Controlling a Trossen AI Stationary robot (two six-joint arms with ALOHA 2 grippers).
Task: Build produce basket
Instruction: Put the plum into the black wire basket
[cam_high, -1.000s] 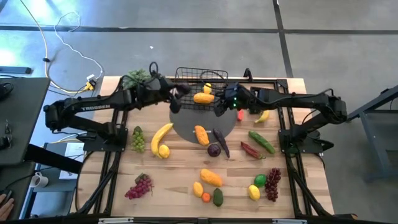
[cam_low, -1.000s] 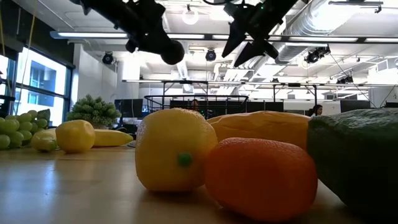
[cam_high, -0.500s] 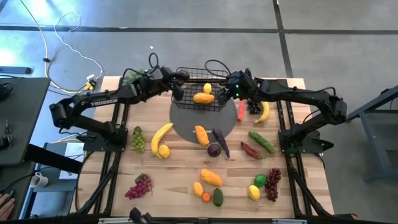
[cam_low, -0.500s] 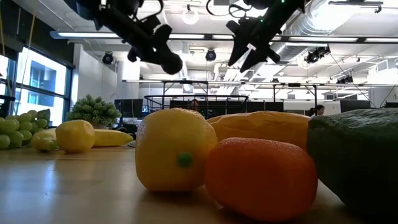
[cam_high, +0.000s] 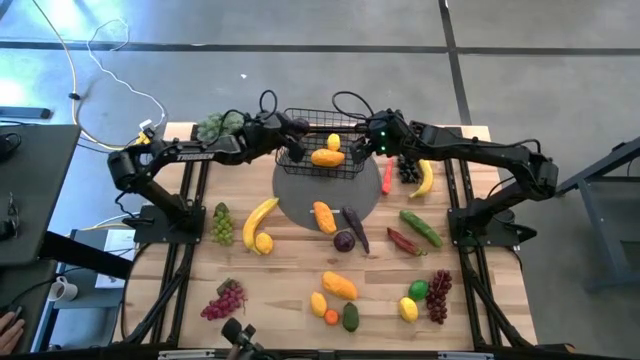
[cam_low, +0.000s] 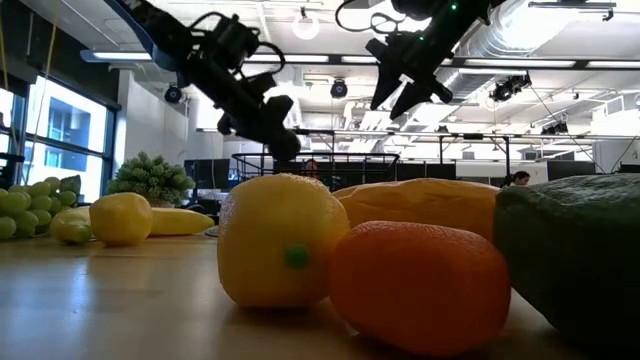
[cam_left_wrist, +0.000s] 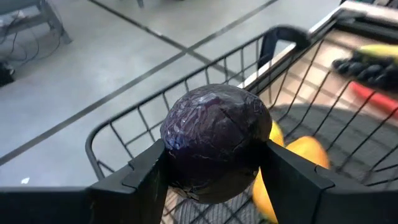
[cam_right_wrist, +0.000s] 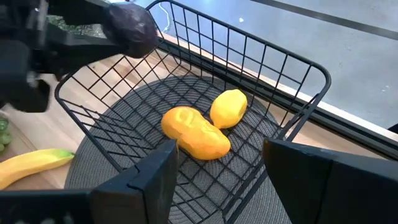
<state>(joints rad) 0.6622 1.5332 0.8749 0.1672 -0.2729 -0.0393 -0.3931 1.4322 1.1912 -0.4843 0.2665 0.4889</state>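
**Q:** Along the table's far edge, how much room is left around the basket (cam_high: 322, 145)?

**A:** Little. It stands at the far middle of the wooden table (cam_high: 290, 290), partly on a round dark mat (cam_high: 300, 200). The left gripper (cam_high: 297, 139) hangs over its left rim, and the right gripper (cam_high: 372, 140) hovers above its right rim. The near half of the table has more open wood between the scattered produce.

**Q:** What lies on the surface?

**A:** A banana (cam_high: 258, 218) and green grapes (cam_high: 222, 223) lie left of the mat, a mango (cam_high: 338, 286) and a lemon (cam_low: 280, 238) nearer the front, and a cucumber (cam_high: 421, 227) and chili (cam_high: 403, 241) to the right. A leafy bunch (cam_high: 220, 124) sits at the far left corner. The room beyond shows ceiling lights and ducts.

**Q:** And the jaws?

**A:** The left fingers (cam_left_wrist: 149, 171) clamp a dark purple ball (cam_left_wrist: 215, 142) above the basket's rim. The right fingers (cam_right_wrist: 158, 171) stand apart, gripping nothing.

**Q:** What is inside the basket?

**A:** An orange mango (cam_right_wrist: 194, 133) and a small yellow lemon (cam_right_wrist: 228, 107), touching.
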